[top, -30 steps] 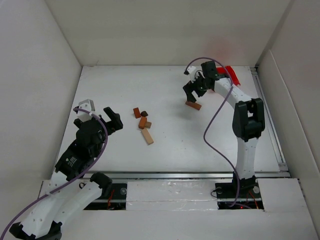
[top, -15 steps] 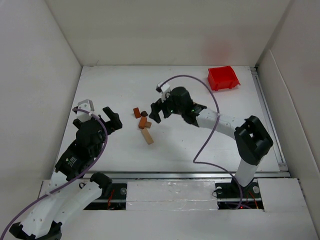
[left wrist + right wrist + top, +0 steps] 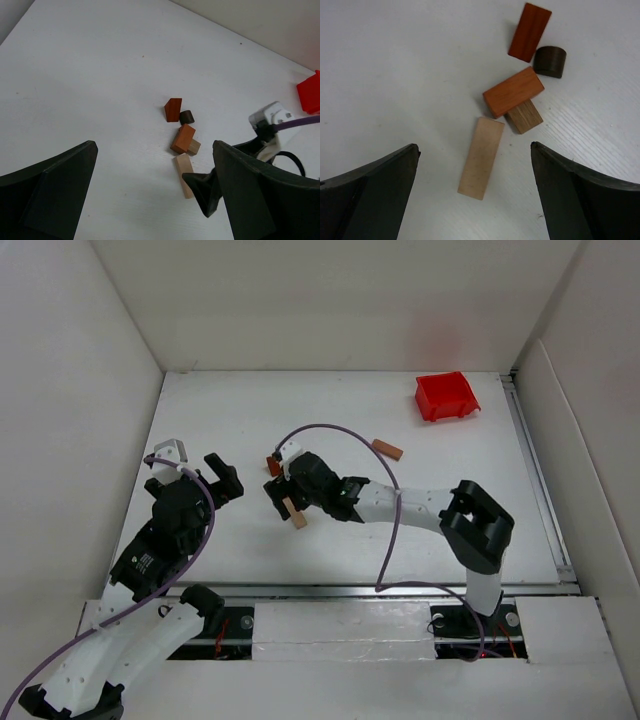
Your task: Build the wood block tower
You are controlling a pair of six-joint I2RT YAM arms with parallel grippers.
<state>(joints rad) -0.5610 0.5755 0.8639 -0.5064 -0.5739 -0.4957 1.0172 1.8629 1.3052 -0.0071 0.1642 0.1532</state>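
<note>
right gripper (image 3: 474, 146) hangs released over the pale tan oblong wooden block (image 3: 481, 159), among loose blocks (image 3: 530, 32) left of the table's (image 3: 450, 510) middle; left gripper (image 3: 154, 146) released too. descend straight; pinch its long sides, sparing the orange-brown block (image 3: 513, 92).

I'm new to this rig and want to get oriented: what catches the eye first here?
The red bin in the far right corner stands out against the white table. Next, five loose wood blocks lie in a cluster mid-table, with the open right gripper hovering just over them. One more block lies alone between them and the bin.
</note>
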